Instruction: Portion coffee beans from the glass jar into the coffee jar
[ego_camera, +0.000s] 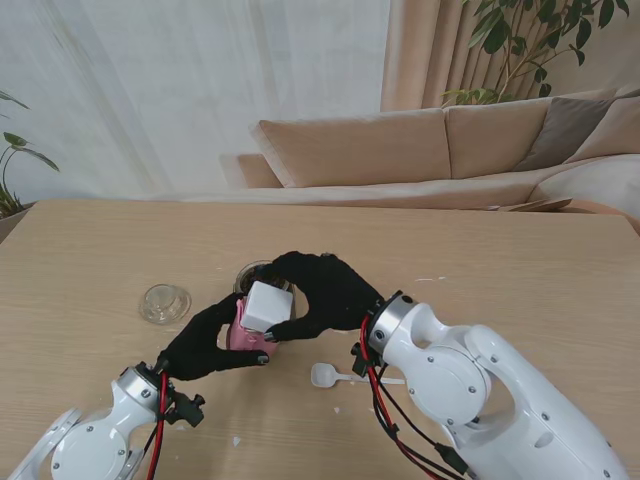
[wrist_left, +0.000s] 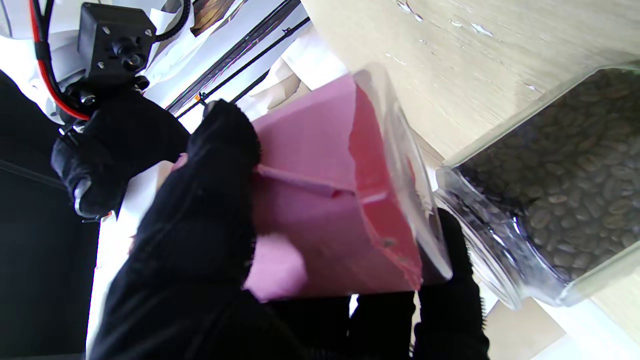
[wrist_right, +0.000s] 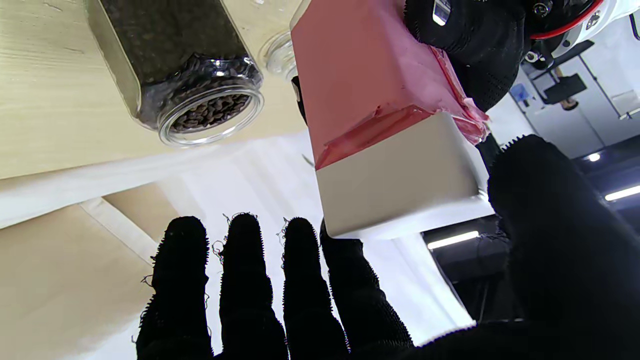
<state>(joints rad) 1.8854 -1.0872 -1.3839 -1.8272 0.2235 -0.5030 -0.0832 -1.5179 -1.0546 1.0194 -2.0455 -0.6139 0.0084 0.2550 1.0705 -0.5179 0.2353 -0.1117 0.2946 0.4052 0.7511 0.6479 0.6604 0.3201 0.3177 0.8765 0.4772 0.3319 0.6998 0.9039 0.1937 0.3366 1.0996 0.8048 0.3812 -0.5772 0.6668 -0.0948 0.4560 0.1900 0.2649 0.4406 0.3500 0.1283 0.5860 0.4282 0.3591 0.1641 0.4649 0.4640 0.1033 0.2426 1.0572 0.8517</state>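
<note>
A square pink coffee jar with a white lid (ego_camera: 262, 318) is held up in the air above the pale wooden counter (ego_camera: 520, 260), near its middle, by the black-gloved left robot hand (ego_camera: 213, 340), whose fingers are pressed against the jar's pink body. The black-gloved right robot hand (ego_camera: 322, 292) is arched over the white square lid (ego_camera: 267, 305), with thumb and fingers set on opposite sides of it; whether the lid is truly pinched or merely touched cannot be told, since in the right wrist view three fingers are seen spread clear of it. Just behind the coffee jar, farther from the robot, the clear glass jar of dark coffee beans (wrist_right: 185, 65) is seen with its mouth open and well filled. Its round glass lid (ego_camera: 165, 303) appears to lie on the counter to the left, well apart. A small white plastic scoop (ego_camera: 330, 376) lies beside the right wrist.

The step in hand is judged to be the opening of the coffee jar; no beans can be portioned until that lid is off. The next move would call for a firm hold on the lid, a straight lift while the body is steadied, and then the scoop to be fetched.

In the stand's view, most of the glass jar is hidden by the right robot hand, and the coffee jar's contents cannot be made out.
</note>
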